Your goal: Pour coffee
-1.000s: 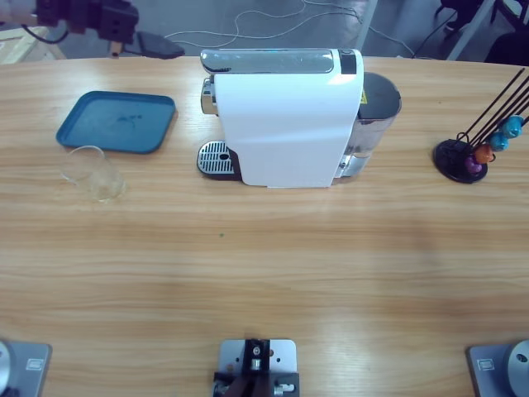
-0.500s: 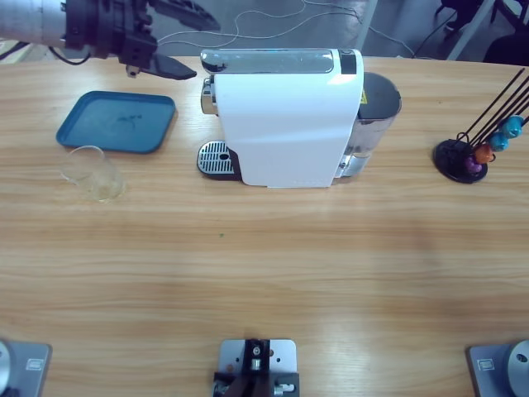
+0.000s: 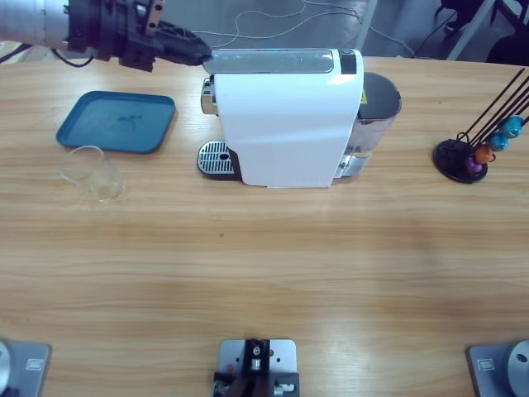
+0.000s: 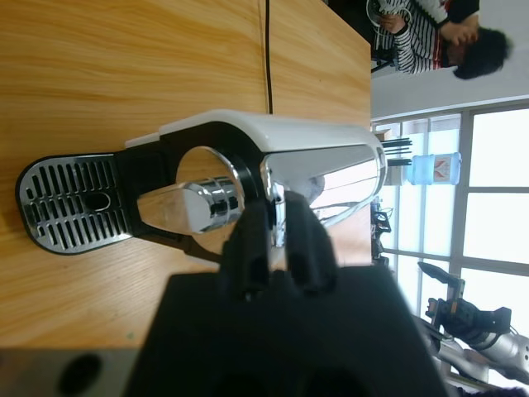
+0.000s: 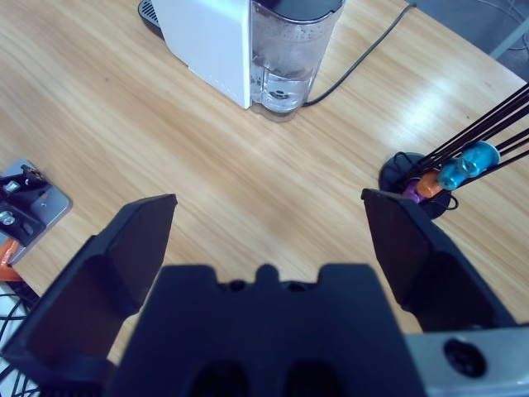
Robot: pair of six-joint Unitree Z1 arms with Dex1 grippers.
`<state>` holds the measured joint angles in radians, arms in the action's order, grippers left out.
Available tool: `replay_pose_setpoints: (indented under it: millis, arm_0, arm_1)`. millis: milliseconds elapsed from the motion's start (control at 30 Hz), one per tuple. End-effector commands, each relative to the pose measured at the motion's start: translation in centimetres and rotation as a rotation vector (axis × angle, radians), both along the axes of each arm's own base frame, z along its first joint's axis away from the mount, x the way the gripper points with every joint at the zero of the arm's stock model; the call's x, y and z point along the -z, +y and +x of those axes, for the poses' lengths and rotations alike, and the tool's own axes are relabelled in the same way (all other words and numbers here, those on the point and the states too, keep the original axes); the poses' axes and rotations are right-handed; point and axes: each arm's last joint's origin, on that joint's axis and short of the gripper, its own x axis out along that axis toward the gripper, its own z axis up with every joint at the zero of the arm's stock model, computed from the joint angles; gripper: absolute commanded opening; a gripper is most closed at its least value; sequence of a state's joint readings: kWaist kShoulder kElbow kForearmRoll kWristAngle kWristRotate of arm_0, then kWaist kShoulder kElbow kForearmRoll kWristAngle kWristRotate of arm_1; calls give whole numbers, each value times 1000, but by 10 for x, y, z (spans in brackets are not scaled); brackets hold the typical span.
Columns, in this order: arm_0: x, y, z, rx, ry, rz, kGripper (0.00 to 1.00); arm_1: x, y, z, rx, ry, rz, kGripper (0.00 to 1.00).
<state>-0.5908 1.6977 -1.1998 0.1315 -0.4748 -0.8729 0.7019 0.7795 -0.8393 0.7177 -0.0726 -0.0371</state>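
**Jaws closed on the coffee machine's lever**

Jaws of the left gripper [image 4: 277, 236] are pinched together on the silver lever [image 4: 318, 161] along the top of the white coffee machine [image 3: 289, 124]; in the high view this gripper [image 3: 197, 55] comes in from the upper left of the frame. The right gripper [image 5: 269, 219] hangs above the table [image 3: 264, 273] with its jaws wide apart and nothing between them. No coffee shows anywhere: the drip grate [image 3: 215, 157] under the spout [image 4: 186, 207] is bare, and the glass [image 3: 93, 173] at the left of the frame looks empty.

The hold is narrow, at the lever's very tip, so the jaws could slip off if the pull is not straight. A hard tug might also shift the whole machine on the wood. If brewing started now, liquid would fall on the grate, since the glass stands well apart from it.

Nearby are a blue tray [image 3: 116, 121] just above the glass and a capsule rack [image 3: 479, 149] at the right edge. Nothing blocks the path from glass to grate.
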Motion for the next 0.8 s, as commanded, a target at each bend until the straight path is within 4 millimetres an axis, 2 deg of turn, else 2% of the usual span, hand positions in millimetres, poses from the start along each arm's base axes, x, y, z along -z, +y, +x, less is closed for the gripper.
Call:
replay_pose_setpoints:
  millis: [33, 167, 300, 367, 500, 567, 600, 633, 667, 733, 800]
  arm_0:
    - [23, -5, 3, 25, 55, 29, 0]
    - [11, -7, 0, 39, 29, 5, 0]
    - [-24, -8, -3, 46, -61, -54, 0]
    - [-51, -10, -7, 58, -122, -97, 0]
    - [-125, -15, -21, 92, -277, -155, 0]
    - [-153, -18, -31, 116, -342, -165, 14]
    - [-159, -20, -36, 127, -366, -164, 332]
    - [-162, -22, -42, 144, -411, -148, 712]
    - [-161, -24, -50, 165, -498, -91, 850]
    - [-147, -31, -74, 262, -724, 110, 865]
    - [-127, -31, -100, 413, -857, 275, 880]
  arm_1:
    - [10, 0, 3, 37, 29, -28, 1000]
    - [10, 0, 2, 38, 25, -27, 1000]
    - [9, 0, 3, 47, 20, -27, 1000]
    - [10, -1, 4, 66, 21, -26, 1000]
    - [10, 0, 9, 137, 19, -37, 1000]
    - [9, 0, 11, 170, 15, -47, 1000]
    - [9, -1, 11, 175, 15, -45, 1000]
    - [8, -2, 10, 183, 11, -41, 1000]
    - [7, -3, 10, 195, 6, -41, 1000]
    - [6, -2, 11, 203, 12, -41, 991]
    - [7, 4, 22, 249, 43, -86, 931]
